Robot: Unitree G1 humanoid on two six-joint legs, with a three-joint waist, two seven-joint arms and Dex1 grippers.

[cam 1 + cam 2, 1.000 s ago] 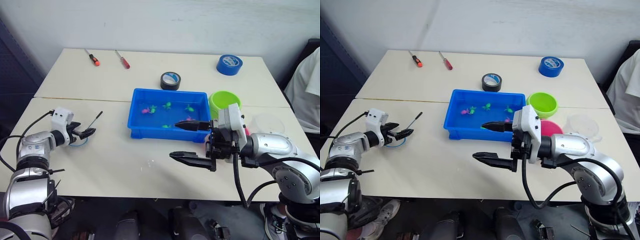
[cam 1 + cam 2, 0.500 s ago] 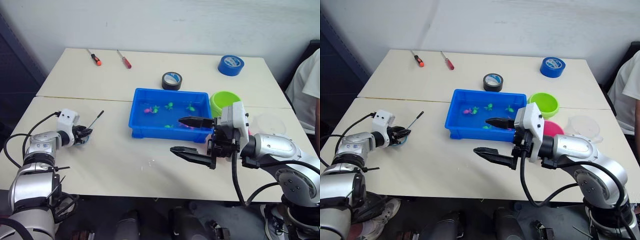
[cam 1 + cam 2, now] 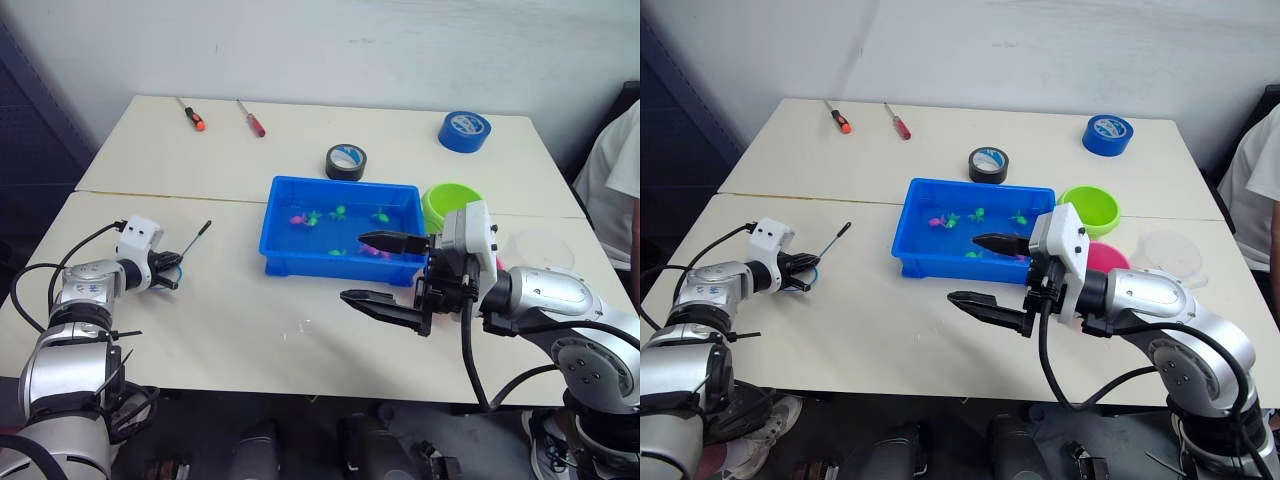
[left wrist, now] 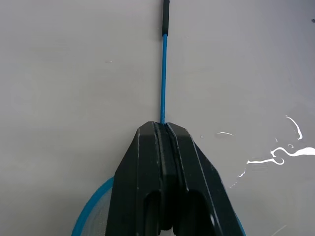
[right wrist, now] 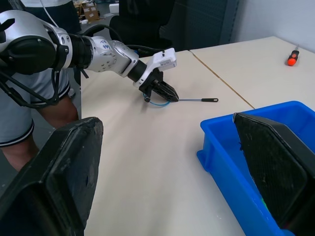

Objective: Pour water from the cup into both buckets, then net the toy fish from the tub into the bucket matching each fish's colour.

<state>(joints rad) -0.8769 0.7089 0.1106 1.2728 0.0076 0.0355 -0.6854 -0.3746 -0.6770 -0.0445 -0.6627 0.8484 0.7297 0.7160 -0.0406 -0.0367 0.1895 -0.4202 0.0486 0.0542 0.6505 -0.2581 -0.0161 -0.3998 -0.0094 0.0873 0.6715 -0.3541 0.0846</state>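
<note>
Near the desk's left edge, the left gripper [image 3: 170, 276] is clamped on the net [image 4: 164, 83] where hoop meets stick. It should lift level before swinging toward the tub [image 3: 340, 228] mid-desk. The right gripper [image 3: 385, 272] hangs wide open, empty, beside the tub.

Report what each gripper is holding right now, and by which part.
The left gripper is shut on the net, gripping its thin handle right next to the hoop, with the net lying on the table. The right gripper is open and holds nothing.
</note>
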